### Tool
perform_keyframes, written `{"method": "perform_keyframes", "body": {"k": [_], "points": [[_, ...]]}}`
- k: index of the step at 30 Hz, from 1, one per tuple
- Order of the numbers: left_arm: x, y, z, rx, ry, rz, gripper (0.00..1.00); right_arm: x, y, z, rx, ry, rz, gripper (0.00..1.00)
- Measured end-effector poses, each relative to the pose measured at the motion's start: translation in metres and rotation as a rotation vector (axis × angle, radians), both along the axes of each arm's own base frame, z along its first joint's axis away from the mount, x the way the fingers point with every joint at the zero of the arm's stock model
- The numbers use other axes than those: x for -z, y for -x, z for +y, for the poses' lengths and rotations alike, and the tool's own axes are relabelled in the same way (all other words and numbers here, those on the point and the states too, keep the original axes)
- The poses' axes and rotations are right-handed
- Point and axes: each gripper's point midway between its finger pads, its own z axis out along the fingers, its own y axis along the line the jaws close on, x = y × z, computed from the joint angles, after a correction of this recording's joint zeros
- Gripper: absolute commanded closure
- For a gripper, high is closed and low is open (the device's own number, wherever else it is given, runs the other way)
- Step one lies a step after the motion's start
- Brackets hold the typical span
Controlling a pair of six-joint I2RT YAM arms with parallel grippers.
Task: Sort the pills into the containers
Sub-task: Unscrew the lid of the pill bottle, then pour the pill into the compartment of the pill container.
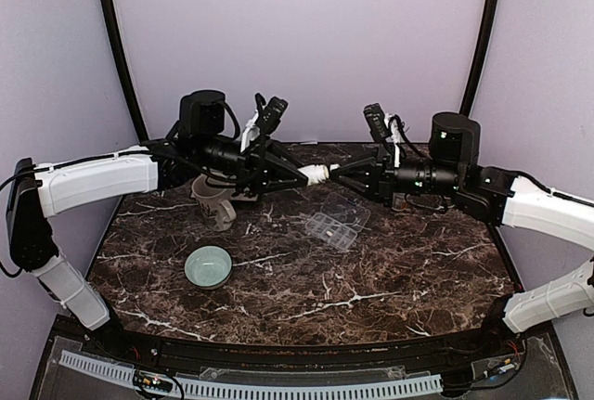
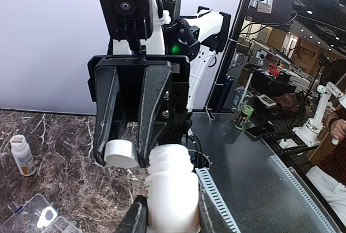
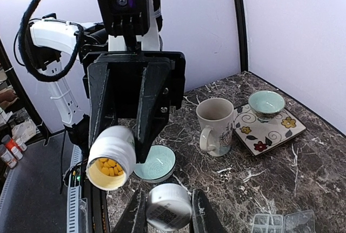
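My left gripper (image 2: 172, 211) is shut on a white pill bottle (image 2: 172, 190) with its threaded neck uncapped. In the right wrist view the bottle (image 3: 111, 157) is tipped toward the camera and shows yellow pills (image 3: 110, 167) inside. My right gripper (image 3: 168, 211) is shut on the bottle's white cap (image 3: 168, 205), a little apart from the neck. Both grippers meet above the table's back middle, left gripper (image 1: 306, 175) facing right gripper (image 1: 339, 174). The clear pill-organiser box (image 1: 337, 224) lies open on the marble just below them.
A beige mug (image 1: 213, 203) stands at back left, with a pale green bowl (image 1: 208, 266) in front of it. A second green bowl (image 3: 266, 103) sits on a floral tile (image 3: 267, 130). A small capped pill bottle (image 2: 21, 154) stands on the table.
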Motion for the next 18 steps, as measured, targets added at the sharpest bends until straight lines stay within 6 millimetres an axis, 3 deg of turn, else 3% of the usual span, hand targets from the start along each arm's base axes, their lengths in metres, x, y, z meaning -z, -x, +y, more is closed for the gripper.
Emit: {"method": "perform_keyframes", "body": {"k": [6,10,18], "points": [[0.018,-0.012,-0.001,-0.086,-0.019,-0.028,1.0,0.002,-0.007,-0.009,0.076,-0.002,0.01,0.84],[0.044,-0.023,-0.001,-0.169,-0.044,-0.037,1.0,0.009,-0.013,-0.018,0.146,0.003,0.028,0.83],[0.079,-0.032,-0.007,-0.281,-0.06,-0.089,1.0,0.029,-0.024,-0.034,0.271,0.021,0.065,0.83]]}}
